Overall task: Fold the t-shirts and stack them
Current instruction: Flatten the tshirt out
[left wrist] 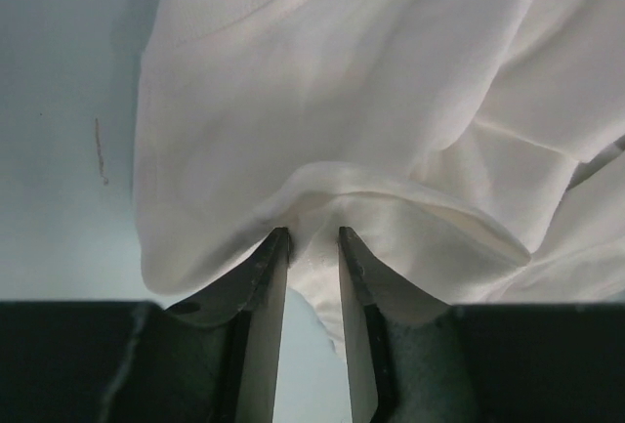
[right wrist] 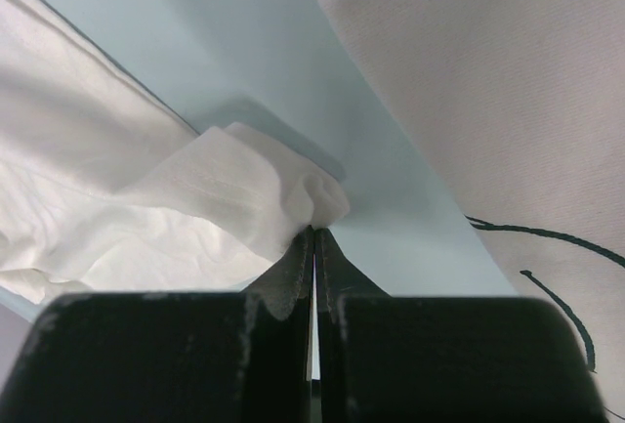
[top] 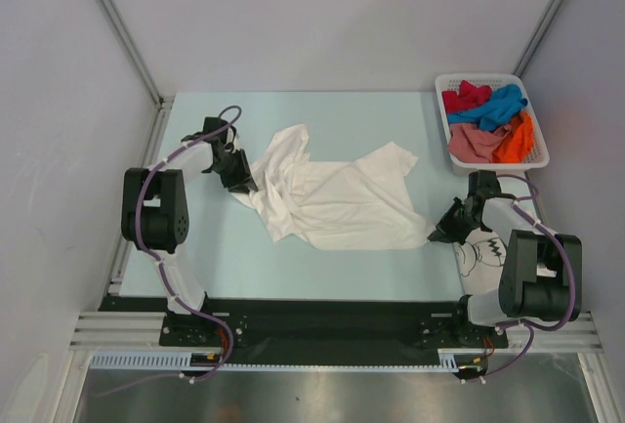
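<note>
- Plain white cotton t-shirt (top: 332, 198) lying crumpled in the middle of the pale blue table (top: 391, 120), well apart from the white plastic lattice basket (top: 479, 76) at the far right.
- Right gripper (right wrist: 314, 232): fingers pressed together, pinching a bunched corner of that shirt.
- Left gripper (left wrist: 312, 237): fingers narrowly spread, straddling a fold at the shirt's left edge, apparently not yet biting.
- Best to close fully on that fold before lifting, then draw both ends apart evenly to flatten the cloth.
- From above only: whole shirt outline and both arms, but no finger gaps.
- From the wrists only: the left gap, and the right pinch just beside a white t-shirt with black line print (right wrist: 508, 101).
</note>
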Available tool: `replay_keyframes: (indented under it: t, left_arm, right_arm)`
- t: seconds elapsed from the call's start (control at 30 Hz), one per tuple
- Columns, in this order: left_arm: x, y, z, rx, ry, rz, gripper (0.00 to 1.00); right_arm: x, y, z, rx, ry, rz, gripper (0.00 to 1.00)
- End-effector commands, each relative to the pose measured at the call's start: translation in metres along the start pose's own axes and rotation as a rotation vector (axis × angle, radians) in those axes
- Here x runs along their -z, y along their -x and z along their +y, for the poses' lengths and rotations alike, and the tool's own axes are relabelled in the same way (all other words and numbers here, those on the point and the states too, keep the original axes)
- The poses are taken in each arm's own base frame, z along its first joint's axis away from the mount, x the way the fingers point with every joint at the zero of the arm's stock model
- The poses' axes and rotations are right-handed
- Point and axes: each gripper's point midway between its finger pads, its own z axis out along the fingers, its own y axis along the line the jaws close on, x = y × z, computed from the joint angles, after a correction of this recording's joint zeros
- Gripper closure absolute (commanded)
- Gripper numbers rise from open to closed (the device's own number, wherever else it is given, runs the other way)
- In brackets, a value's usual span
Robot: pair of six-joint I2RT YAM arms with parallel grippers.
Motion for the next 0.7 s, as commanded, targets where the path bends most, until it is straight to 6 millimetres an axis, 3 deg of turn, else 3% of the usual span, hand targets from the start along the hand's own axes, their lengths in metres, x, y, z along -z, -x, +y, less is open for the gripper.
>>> replay_keyframes:
  t: [0.0,0.27,0.33,0.4,0.57,0.63,0.67]
  left_arm:
    - [-0.006,-0.005,0.004,-0.001,0.015,0.01,0.67]
    - [-0.011,-0.004,0.007,-0.006,0.03,0.012,0.78]
    - [-0.01,-0.001,0.008,-0.009,0.039,0.004,0.84]
    - [-0.005,0.003,0.006,-0.011,0.043,-0.01,0.96]
    - [0.037,0.017,-0.009,0.002,0.036,-0.1,1.0]
    - [0.069,0.022,-0.021,0.019,0.011,-0.165,1.0]
    - [0.082,0.025,-0.027,0.023,-0.001,-0.198,1.0]
  right_arm:
    - [0.0,0.005,0.002,0.014,0.01,-0.01,1.0]
    - [0.001,0.005,0.002,0.011,0.01,-0.014,1.0]
    - [0.002,0.006,0.003,0.008,0.012,-0.016,1.0]
    - [0.003,0.007,0.004,0.007,0.011,-0.018,1.0]
    - [0.017,0.013,0.002,0.018,-0.041,-0.041,1.0]
    - [0.026,0.011,-0.006,0.034,-0.114,-0.032,1.0]
    - [0.032,0.017,-0.001,0.053,-0.116,-0.042,1.0]
